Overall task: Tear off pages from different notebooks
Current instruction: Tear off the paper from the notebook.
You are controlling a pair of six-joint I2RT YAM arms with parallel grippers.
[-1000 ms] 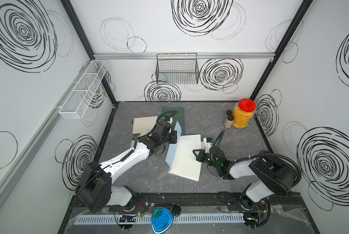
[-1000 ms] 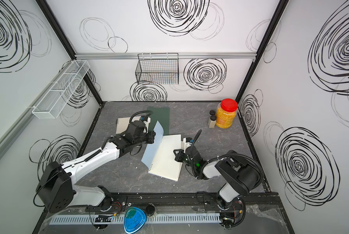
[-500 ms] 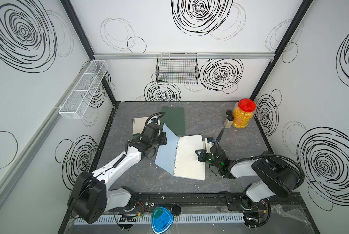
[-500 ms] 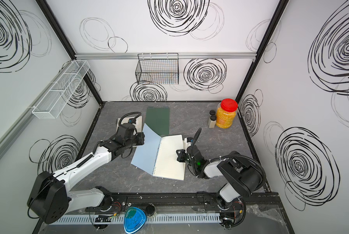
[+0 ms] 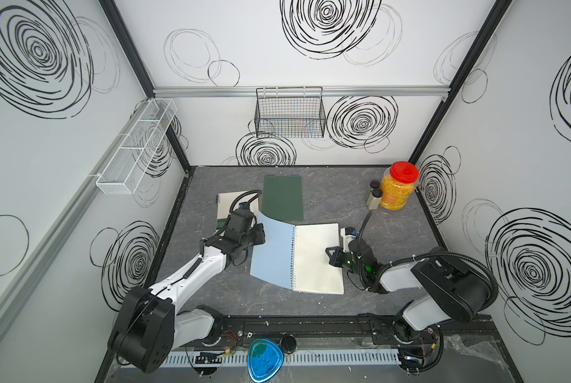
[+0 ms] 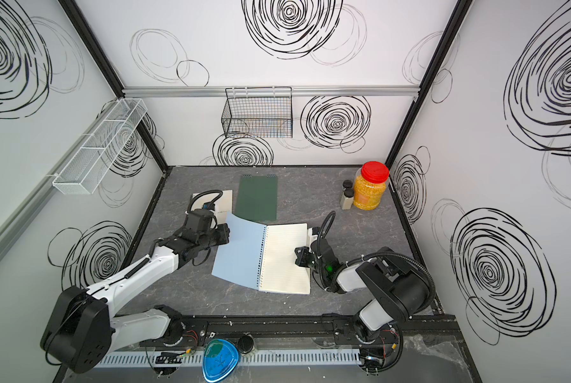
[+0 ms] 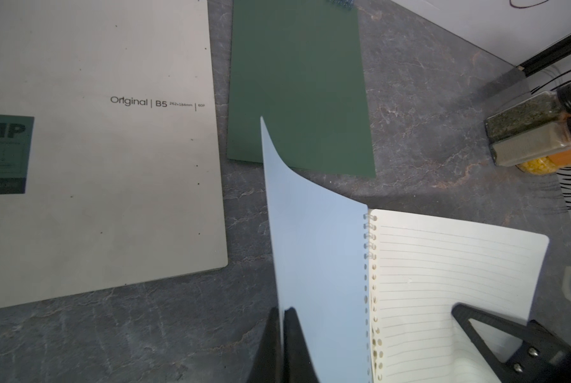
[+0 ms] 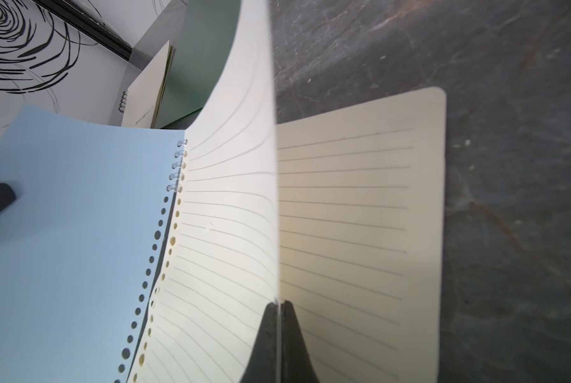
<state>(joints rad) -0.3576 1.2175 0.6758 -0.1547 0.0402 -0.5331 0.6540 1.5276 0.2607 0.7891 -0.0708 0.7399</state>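
Observation:
The light blue notebook lies open mid-table in both top views. My left gripper [image 5: 261,233] [image 7: 281,310] is shut on the outer edge of its blue cover [image 5: 272,255] [image 7: 317,248], which curves up off the table. My right gripper [image 5: 330,255] [image 8: 279,302] is shut on the free edge of one lined cream page [image 8: 231,199], lifted above the page beneath it [image 8: 360,215]. Wire coils [image 8: 178,165] show only at the far end of the spine. The dark green notebook [image 5: 283,198] lies shut behind. The cream notebook [image 7: 95,149] lies behind my left wrist.
A red-lidded jar of yellow grains [image 5: 398,187] and two small bottles [image 5: 373,199] stand at the back right. A black wire basket [image 5: 290,112] hangs on the back wall. A white mesh shelf [image 5: 138,146] is on the left wall.
My left gripper has swung the blue cover over to the left, from nearly upright to lying open. My right gripper has stayed at the notebook's right side, holding the page.

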